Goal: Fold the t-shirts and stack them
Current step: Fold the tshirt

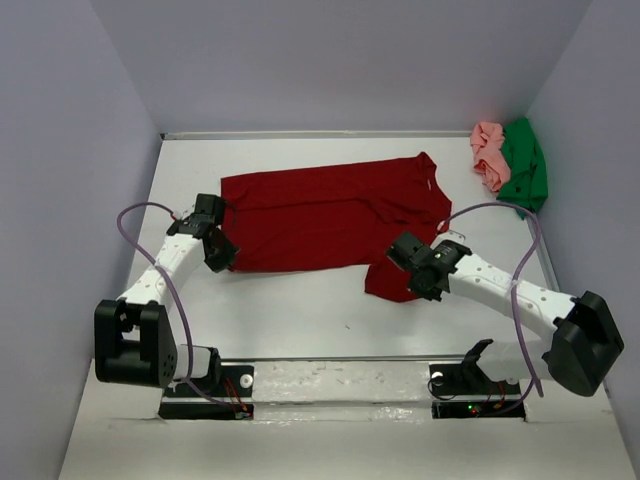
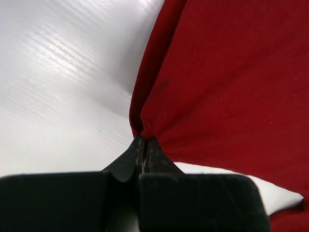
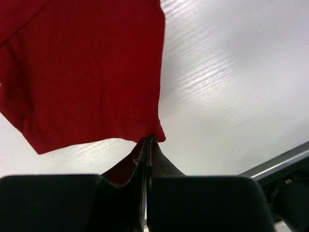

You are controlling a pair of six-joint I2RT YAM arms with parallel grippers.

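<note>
1. Dark red t-shirt (image 1: 330,220) lies spread across the middle of the table (image 1: 300,330). Its collar points toward 3 o'clock and its bottom hem toward 9 o'clock.
2. I have the pink t-shirt (image 1: 489,155) and the green t-shirt (image 1: 525,170) bunched together and touching in the far corner at about 1 o'clock, well apart from both arms.
3. My left gripper (image 2: 145,141) is pinched together on the red shirt's hem corner at roughly 8 o'clock of the garment. The cloth puckers into the closed tips.
4. My right gripper (image 3: 149,140) is clamped on the corner of the near sleeve at about 5 o'clock of the shirt, with the sleeve hem caught between the jaws.
5. Handling, as I judge it: the fabric is light, limp and not fragile. It will sag and drape between the two pinch points and will not hold a line, and a thin hem can slide out of a narrow pinch.
6. Corners and hems are the right places to hold, since the stitched edge gives the tips something thicker to bite.
7. For the fold I would lift both corners together and keep the span between them taut, so the near edge carries over evenly toward 12 o'clock.
</note>
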